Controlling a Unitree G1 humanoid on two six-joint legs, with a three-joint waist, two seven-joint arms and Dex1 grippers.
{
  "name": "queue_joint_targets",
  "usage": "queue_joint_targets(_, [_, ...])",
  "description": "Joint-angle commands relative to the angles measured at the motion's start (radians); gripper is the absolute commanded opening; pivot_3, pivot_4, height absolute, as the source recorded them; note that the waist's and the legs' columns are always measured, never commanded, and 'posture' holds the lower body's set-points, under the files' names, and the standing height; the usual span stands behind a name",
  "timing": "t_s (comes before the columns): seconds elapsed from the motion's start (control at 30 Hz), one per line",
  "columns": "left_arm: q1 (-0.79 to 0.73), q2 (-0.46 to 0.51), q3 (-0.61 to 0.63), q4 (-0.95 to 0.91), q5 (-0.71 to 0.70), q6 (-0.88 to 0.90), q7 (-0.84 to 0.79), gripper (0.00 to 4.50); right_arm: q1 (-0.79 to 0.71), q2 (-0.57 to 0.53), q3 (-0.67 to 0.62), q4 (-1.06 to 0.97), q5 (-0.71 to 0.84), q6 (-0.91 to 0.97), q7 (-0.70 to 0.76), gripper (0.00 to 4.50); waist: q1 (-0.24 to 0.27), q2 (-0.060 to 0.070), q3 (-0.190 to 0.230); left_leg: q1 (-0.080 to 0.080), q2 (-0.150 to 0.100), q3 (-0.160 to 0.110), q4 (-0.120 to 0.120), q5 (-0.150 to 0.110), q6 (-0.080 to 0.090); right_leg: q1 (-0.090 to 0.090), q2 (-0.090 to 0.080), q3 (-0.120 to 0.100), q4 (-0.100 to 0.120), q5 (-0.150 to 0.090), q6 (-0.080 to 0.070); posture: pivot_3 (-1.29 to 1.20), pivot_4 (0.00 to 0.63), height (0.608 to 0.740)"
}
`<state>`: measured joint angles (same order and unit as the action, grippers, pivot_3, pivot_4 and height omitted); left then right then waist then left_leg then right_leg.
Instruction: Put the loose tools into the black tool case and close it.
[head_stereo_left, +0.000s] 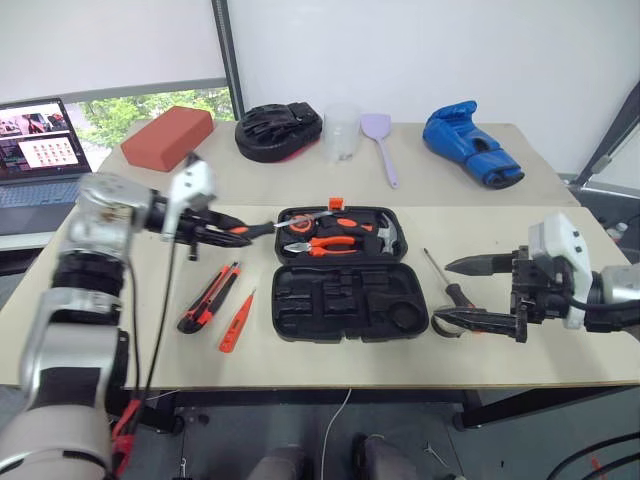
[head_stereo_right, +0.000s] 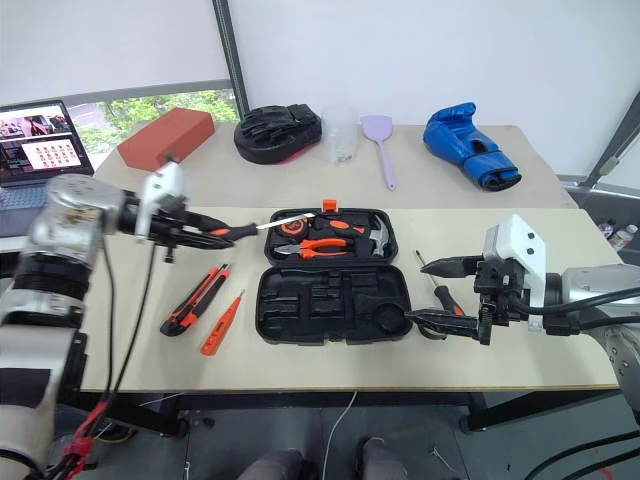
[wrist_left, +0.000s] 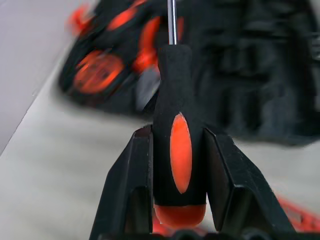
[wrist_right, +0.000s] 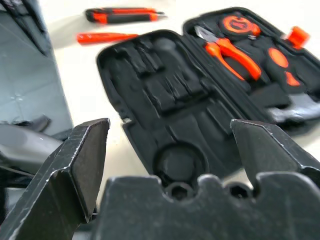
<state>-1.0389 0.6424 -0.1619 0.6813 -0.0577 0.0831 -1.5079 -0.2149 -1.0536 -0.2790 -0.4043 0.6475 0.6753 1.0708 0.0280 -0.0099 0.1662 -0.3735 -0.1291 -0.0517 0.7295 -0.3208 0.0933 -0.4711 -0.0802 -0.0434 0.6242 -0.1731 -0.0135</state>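
tool case (head_stereo_left: 350, 300): you see black plastic, matt, bumpy slots
screwdriver (wrist_left: 179, 145): soft-looking black and orange handle, shiny metal shaft
table (head_stereo_left: 560, 250): smooth, pale, matt top
pliers (head_stereo_left: 325, 245): glossy orange handles

Lab or test room indicated: plain tables (head_stereo_left: 300, 200) set against white walls, laptop (head_stereo_left: 40, 150) alongside, unrelated props laid out

The tool case (head_stereo_left: 350, 275) is lying open mid-bench (head_stereo_left: 300, 370), pliers (head_stereo_left: 325, 245) and hammer (head_stereo_left: 385, 235) sitting in its far half. Left of it the utility knife (head_stereo_left: 208, 297) and tester screwdriver (head_stereo_left: 236, 322) are lying side by side. Right of it another screwdriver (head_stereo_left: 445, 280) is resting on the bench.
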Motion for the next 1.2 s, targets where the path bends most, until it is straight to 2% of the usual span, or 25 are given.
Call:
queue_joint_targets(0.03, [0.026,-0.051,-0.042,-0.114,0.0,0.019,0.01,0.87,0.024,-0.003,-0.02,-0.008,-0.044,-0.049,-0.015,4.5,-0.003,0.0,0.0,0.0,0.0,0.0,0.0,0.0,0.0,0.0,0.0,0.0,0.0,0.0,0.0,0.0,0.15,0.74])
queue_joint_targets(0.27, [-0.003,-0.194,-0.146,-0.065,0.111,0.048,0.155,0.87,0.008,0.017,-0.016,-0.044,-0.018,-0.021,-0.046,4.5,-0.008,0.0,0.0,0.001,0.002,0.001,0.0,0.0,0.0,-0.001,0.002,0.002,0.002,0.001,-0.002,0.0,0.15,0.74])
queue_joint_targets(0.53, [-0.02,-0.191,-0.185,0.024,0.185,0.005,0.201,0.87,0.013,0.035,-0.013,-0.06,-0.013,-0.017,-0.069,4.5,-0.006,-0.001,0.0,0.0,0.002,0.001,0.0,0.001,0.0,-0.001,0.003,0.002,0.002,0.001,-0.002,0.0,0.15,0.74])
queue_joint_targets(0.93, [-0.026,-0.175,-0.181,0.053,0.186,-0.045,0.186,0.87,-0.004,0.048,-0.004,-0.059,-0.006,-0.016,-0.086,4.5,0.011,-0.001,0.0,0.0,0.002,0.001,0.0,0.001,0.0,-0.001,0.003,0.002,0.002,0.001,-0.002,0.0,0.15,0.74])
queue_joint_targets(1.0, [-0.033,-0.184,-0.175,0.055,0.176,-0.032,0.186,1.88,-0.003,0.048,-0.003,-0.061,-0.002,-0.015,-0.088,4.5,0.013,-0.001,0.0,0.0,0.002,0.001,0.0,0.001,0.0,-0.001,0.003,0.002,0.002,0.001,-0.002,0.0,0.15,0.74])
queue_joint_targets(1.07, [-0.036,-0.192,-0.16,0.031,0.149,0.0,0.165,2.48,-0.001,0.047,-0.003,-0.064,0.001,-0.013,-0.089,4.5,0.015,-0.001,0.0,0.0,0.001,0.001,0.001,0.001,0.0,-0.001,0.003,0.002,0.002,0.001,-0.002,0.0,0.15,0.74])
queue_joint_targets(1.2, [-0.044,-0.204,-0.131,-0.028,0.105,0.078,0.148,4.06,0.005,0.047,-0.009,-0.07,0.01,-0.01,-0.089,4.5,0.015,-0.001,0.0,0.0,0.002,0.001,0.001,0.001,0.0,-0.001,0.003,0.002,0.002,0.001,-0.002,0.0,0.15,0.74])
